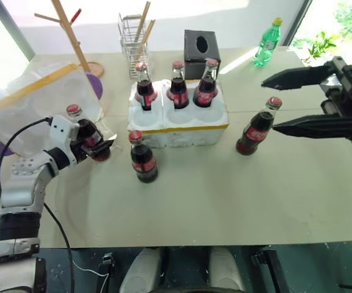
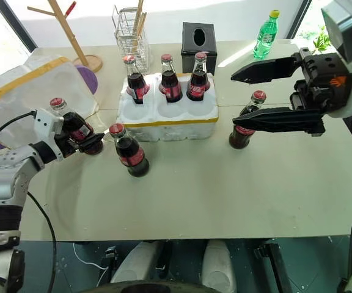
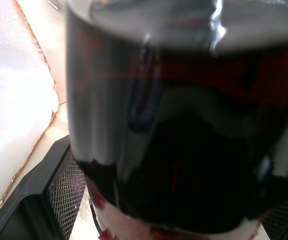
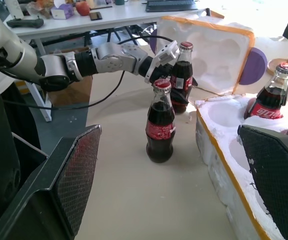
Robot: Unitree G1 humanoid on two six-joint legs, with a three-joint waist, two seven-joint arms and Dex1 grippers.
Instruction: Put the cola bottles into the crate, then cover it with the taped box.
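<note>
The crate point(image 1: 182, 129) stands mid-table with three cola bottles point(image 1: 178, 85) in its back row; its front holes hold nothing. One more cola bottle point(image 1: 142, 160) stands loose just in front of the crate's left end. Another point(image 1: 256, 129) stands to the crate's right. My left gripper point(image 1: 96, 145) is open, its fingers point(image 3: 59, 195) on either side of a bottle point(image 1: 85, 131) beside the taped box point(image 1: 35, 101), which lies tilted at the far left. My right gripper point(image 2: 234, 101) hangs wide open, pointing left, above the right-hand bottle.
Along the back edge stand a green plastic bottle point(image 1: 267, 43), a black tissue box point(image 1: 201, 47), a wire rack with sticks point(image 1: 136, 39) and a wooden stand point(image 1: 72, 30). A purple disc point(image 1: 96, 85) lies behind the taped box.
</note>
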